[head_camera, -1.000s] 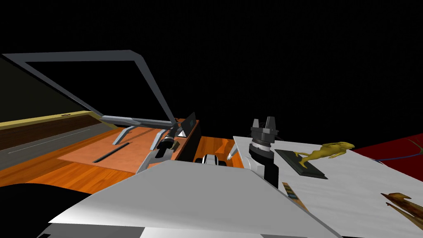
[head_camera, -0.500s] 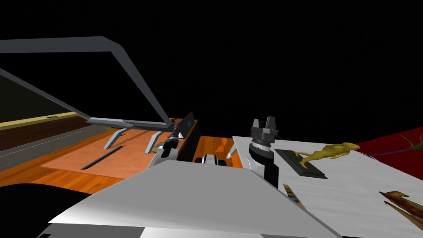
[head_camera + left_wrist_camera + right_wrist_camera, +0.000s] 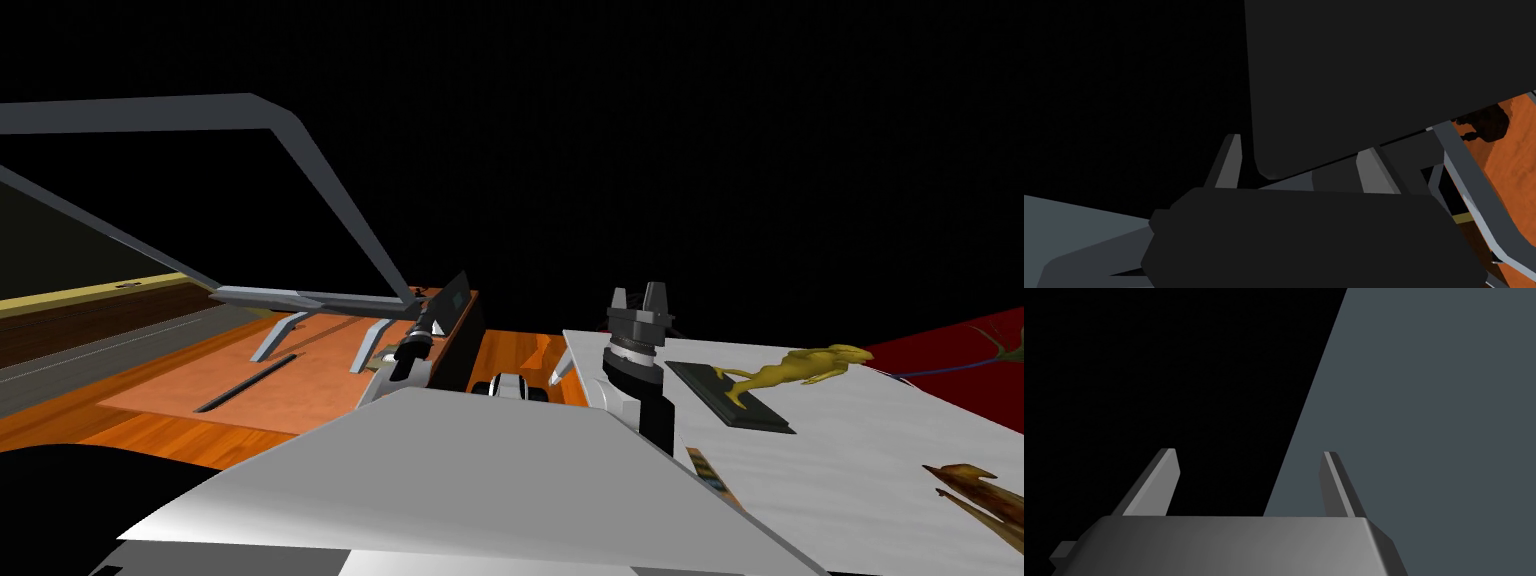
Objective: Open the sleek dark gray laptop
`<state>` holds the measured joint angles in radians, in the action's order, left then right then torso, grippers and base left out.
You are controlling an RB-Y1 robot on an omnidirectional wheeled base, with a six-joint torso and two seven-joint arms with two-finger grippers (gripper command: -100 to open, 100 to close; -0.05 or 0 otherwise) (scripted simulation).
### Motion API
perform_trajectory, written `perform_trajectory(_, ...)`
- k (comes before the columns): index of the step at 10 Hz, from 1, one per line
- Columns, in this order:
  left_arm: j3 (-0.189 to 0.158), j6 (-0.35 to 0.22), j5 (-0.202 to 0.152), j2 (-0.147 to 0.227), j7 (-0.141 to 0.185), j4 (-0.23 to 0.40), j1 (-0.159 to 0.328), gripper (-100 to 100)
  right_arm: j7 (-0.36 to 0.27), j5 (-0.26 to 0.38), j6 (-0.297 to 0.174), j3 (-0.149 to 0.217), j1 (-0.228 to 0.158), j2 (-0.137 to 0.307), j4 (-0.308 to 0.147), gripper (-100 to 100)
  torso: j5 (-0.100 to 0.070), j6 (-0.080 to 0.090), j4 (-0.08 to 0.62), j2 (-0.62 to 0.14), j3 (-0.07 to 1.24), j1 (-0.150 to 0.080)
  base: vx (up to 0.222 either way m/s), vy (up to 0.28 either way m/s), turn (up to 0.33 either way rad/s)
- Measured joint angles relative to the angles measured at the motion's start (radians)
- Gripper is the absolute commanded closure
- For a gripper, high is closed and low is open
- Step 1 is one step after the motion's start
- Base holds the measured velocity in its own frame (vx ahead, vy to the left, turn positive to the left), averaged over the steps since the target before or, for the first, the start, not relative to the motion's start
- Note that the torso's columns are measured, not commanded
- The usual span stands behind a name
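The dark grey laptop point(image 3: 456, 300) stands on the orange wooden desk point(image 3: 180, 430) with its lid partly raised and tilted. My left gripper point(image 3: 428, 322) is right at the lid's near edge. In the left wrist view the flat dark lid point(image 3: 1374, 75) looms just past my left gripper point(image 3: 1301, 150). Its fingers point(image 3: 1228, 162) stand apart with the lid's lower corner between them, not pressed. My right gripper point(image 3: 640, 293) points upward over the white table, open and holding nothing point(image 3: 1249, 452).
A large grey angular frame point(image 3: 300, 150) rises over the pale orange desk top to the laptop's left. The white table point(image 3: 860, 460) carries a yellow frog figure point(image 3: 805, 368) on a dark base and a brown object point(image 3: 975, 492). A black area lies behind.
In the first half second the grey frame and desk top shifted leftward in my head view. Since then nothing has visibly changed; both arms hold their places.
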<state>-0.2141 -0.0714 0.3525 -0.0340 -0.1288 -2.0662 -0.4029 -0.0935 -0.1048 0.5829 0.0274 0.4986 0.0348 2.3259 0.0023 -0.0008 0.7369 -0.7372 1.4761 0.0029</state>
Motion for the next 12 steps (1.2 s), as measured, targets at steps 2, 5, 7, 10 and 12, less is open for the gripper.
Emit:
perform_trajectory(2, 0.009, -0.039, -0.031, 0.005, 0.029, -0.017, 0.002, 100, 0.000, 0.000, 0.000, 0.000, 0.000, 0.000, 0.000, 0, 0.002, 0.000, 0.000, 0.001, 0.000, 0.004, -0.001, 0.081, -0.006)
perform_trajectory(5, 0.022, -0.103, -0.082, 0.013, 0.077, -0.046, 0.004, 100, 0.000, 0.000, 0.000, 0.000, 0.000, 0.000, 0.000, 0, 0.002, -0.002, -0.002, 0.001, 0.000, 0.004, -0.004, 0.103, 0.005)
perform_trajectory(7, 0.034, -0.153, -0.118, 0.016, 0.114, -0.066, 0.004, 100, 0.000, 0.000, 0.000, 0.000, 0.000, 0.000, 0.000, 0, 0.002, -0.003, -0.002, 0.000, 0.000, 0.004, -0.011, 0.099, -0.009)
perform_trajectory(10, 0.055, -0.225, -0.175, 0.020, 0.170, -0.088, 0.005, 100, 0.000, 0.000, 0.000, 0.000, 0.000, 0.000, 0.000, 0, 0.003, -0.006, -0.002, 0.007, 0.004, 0.013, 0.002, 0.038, 0.000)
perform_trajectory(12, 0.060, -0.236, -0.197, 0.019, 0.188, -0.081, 0.015, 100, 0.000, 0.000, 0.000, 0.000, 0.000, 0.000, 0.000, 0, 0.002, -0.001, -0.002, 0.006, 0.003, 0.007, -0.006, 0.007, -0.002)
